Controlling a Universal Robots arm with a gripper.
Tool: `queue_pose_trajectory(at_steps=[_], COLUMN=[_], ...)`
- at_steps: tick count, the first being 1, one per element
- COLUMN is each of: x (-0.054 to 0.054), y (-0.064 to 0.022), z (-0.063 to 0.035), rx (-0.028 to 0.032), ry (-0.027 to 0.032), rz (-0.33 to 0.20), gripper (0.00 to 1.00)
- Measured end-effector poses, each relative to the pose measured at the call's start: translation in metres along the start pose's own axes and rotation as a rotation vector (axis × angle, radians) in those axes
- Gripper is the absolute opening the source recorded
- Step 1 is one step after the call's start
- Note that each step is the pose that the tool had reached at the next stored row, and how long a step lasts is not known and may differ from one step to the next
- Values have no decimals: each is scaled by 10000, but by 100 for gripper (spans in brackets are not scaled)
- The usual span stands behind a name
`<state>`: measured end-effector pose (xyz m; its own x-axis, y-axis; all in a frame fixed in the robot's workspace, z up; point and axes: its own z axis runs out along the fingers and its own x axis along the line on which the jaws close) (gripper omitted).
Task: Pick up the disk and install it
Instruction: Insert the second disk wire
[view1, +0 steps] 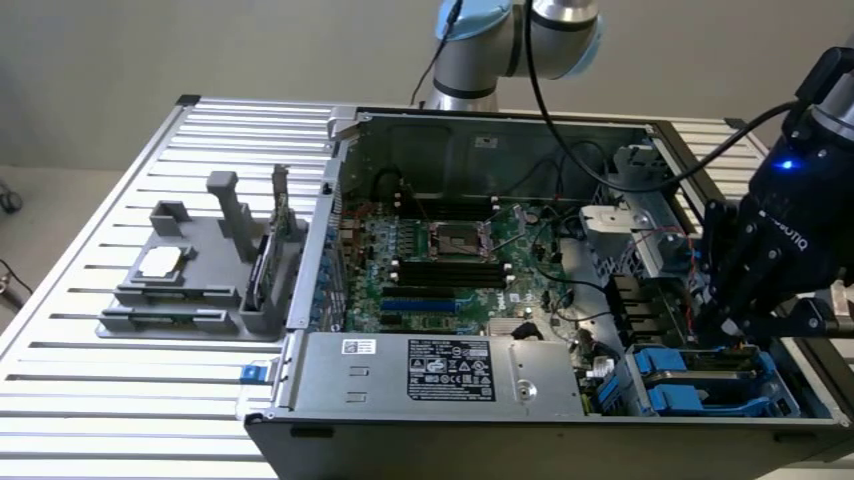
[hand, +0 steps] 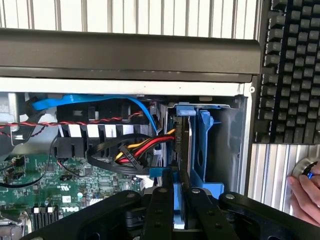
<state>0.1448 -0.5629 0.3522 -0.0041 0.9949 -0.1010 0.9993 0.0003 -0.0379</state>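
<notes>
The claw (hand: 173, 210) is black and made of hard, jointed bars with small round bolts. It is pinching the disk (hand: 181, 145), with its two fingers (hand: 159, 212) pressed close on the thin blue plastic edge.

The disk is flat and thin, with a blue plastic frame around it. It stands on its edge, straight out in front of the claw. Its long side runs away from the claw, down into the bay (hand: 220, 145). The bay is a grey metal pocket with smooth walls and another blue plastic piece (hand: 206, 150) inside, just beside the disk.

In the exterior view the claw (view1: 731, 325) hangs over the drive corner of the big computer case (view1: 441, 440). The case is an open metal box, dark on the outside. Inside it, well away from the claw, lies a flat green board (view1: 441, 260) with a shiny square socket. Nearer the claw is a long grey metal box (view1: 441, 372) with stickers.

Just beside the claw is a bunch of bendy wires (hand: 132, 152), red, yellow and black, and a flat blue ribbon cable (hand: 100, 102). A thin twisted red and black wire (hand: 60, 123) runs near them.

The case sits on a table (view1: 120, 250) of silver metal slats. A grey plastic stand (view1: 200, 270) is on it, far from the claw.

A black keyboard (hand: 290, 70) with bumpy keys lies past the case wall. A person's hand (hand: 305, 192) is near it.
</notes>
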Motion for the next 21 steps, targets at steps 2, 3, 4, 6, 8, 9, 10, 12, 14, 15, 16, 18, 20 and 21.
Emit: queue_pose_trajectory(at_steps=[2, 3, 4, 6, 8, 9, 10, 12, 14, 15, 16, 18, 20, 21], x=[-7, -11, -16, -28, -41, -46, -50, -52, -52, -51, -51, -50, -49, -49], y=[0, 1, 1, 2, 3, 2, 2, 2, 3, 3, 3, 3, 3, 4], z=[7, 9, 13, 24, 35, 41, 47, 55, 63, 67, 70, 77, 84, 87], rx=[-55, -77, -107, -169, -182, -184, -185, -185, -186, -187, -188, -193, -203, -210], ry=[19, 28, 36, 46, 48, 49, 51, 60, 82, 94, 106, 136, 160, 170], rz=[3, 4, 7, 12, 12, 13, 14, 13, 13, 13, 12, 12, 13, 13], gripper=[16, 16, 16, 16, 16, 16, 16, 16, 16, 16, 16, 16, 16, 16])
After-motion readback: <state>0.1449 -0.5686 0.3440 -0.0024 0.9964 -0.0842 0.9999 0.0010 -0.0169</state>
